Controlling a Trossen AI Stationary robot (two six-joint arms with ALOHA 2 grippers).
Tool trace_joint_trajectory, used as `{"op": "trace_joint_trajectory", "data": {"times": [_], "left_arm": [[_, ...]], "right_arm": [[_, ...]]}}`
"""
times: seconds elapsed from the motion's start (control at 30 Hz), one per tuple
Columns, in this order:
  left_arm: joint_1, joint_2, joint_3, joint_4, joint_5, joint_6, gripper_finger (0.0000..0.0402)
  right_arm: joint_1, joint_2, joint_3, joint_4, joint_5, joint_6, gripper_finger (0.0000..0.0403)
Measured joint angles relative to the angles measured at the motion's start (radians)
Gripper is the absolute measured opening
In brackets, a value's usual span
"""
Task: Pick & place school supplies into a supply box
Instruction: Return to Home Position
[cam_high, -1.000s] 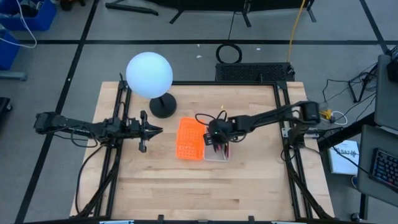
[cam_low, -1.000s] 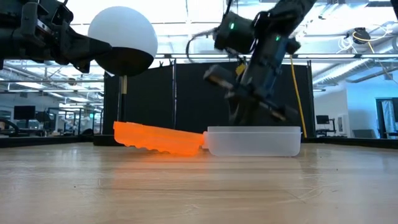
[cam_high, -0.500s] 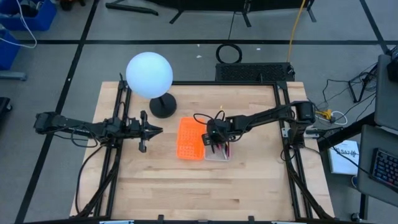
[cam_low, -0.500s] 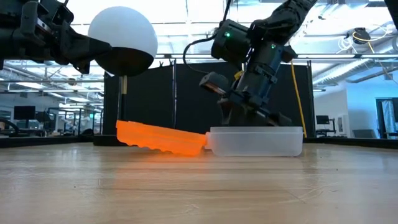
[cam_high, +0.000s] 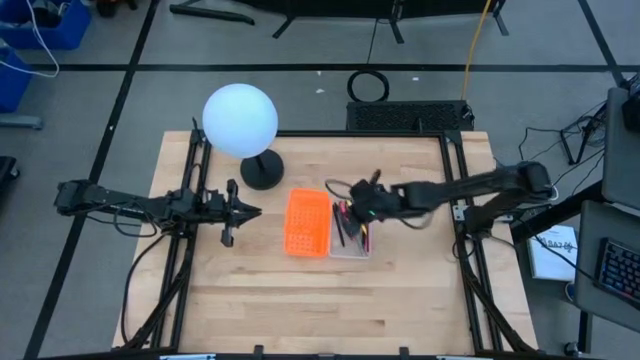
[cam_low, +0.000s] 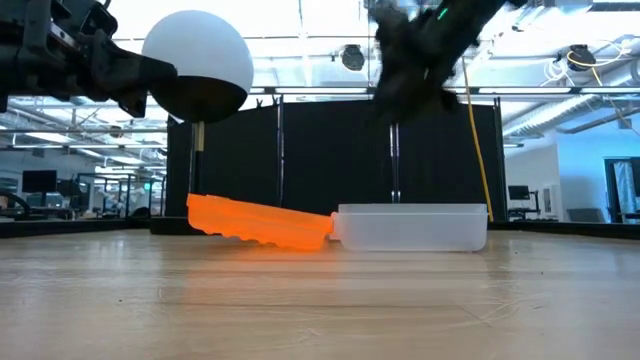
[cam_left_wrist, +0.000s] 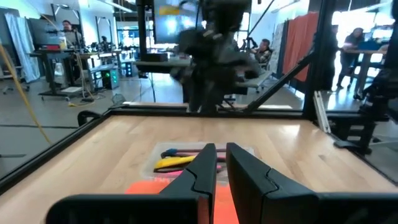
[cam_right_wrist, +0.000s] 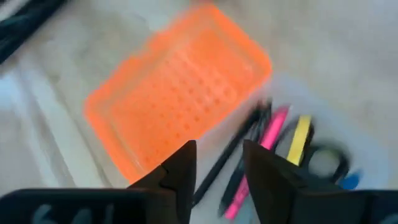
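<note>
- The right gripper (cam_high: 350, 206) had lifted out of the box (cam_high: 350, 254). A moment before, it had been low over the box; now it hung well above it.
- From table height it showed only as a dark blur near the top, well clear of the box rim.
- Its fingers (cam_right_wrist: 180, 169) stood apart with nothing between them.
- To me this meant the last item had been let go and the arm was heading back to rest. The placing looked finished or nearly so, since I saw no supplies lying loose on the table.
- The left gripper (cam_high: 240, 210) waited at the left side, well apart from the box. Its fingers were drawn almost together, holding nothing.
- The box was a shallow, clear, frosted-looking plastic tray with rounded corners. It sat near the middle of the table, flat on the wood.
- Inside it lay several black pens (cam_right_wrist: 231, 154), a pink pen (cam_right_wrist: 266, 152) and a yellow one (cam_right_wrist: 300, 140), roughly side by side. Scissors (cam_right_wrist: 326, 162) with a dark ring handle lay beside them.
- An orange tray (cam_high: 308, 222) sat right against the box on its left. It was tilted and looked empty.
</note>
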Motion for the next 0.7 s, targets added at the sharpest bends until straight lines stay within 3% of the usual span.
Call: {"op": "trace_joint_trajectory", "data": {"times": [0.1, 0.3, 0.47, 0.57, 0.7], "left_arm": [[0.000, 0.000, 0.000, 0.034, 0.004, -0.033, 0.0047], [0.000, 0.000, 0.000, 0.104, 0.075, -0.013, 0.0047], [0.000, -0.001, 0.000, 0.170, 0.100, 0.033, 0.0046], [0.000, -0.002, 0.000, 0.193, 0.177, 0.115, 0.0046], [0.000, 0.000, 0.000, 0.140, 0.180, 0.218, 0.0046]], "right_arm": [[0.073, -0.082, -0.045, 0.015, 0.076, -0.157, 0.0091], [0.130, -0.252, -0.234, 0.206, -0.008, -0.426, 0.0008], [0.124, -0.403, -0.462, 0.479, -0.019, -0.567, 0.0011], [0.084, -0.474, -0.590, 0.597, -0.097, -0.579, 0.0003], [0.074, -0.542, -0.707, 0.727, -0.094, -0.557, 0.0003]]}}
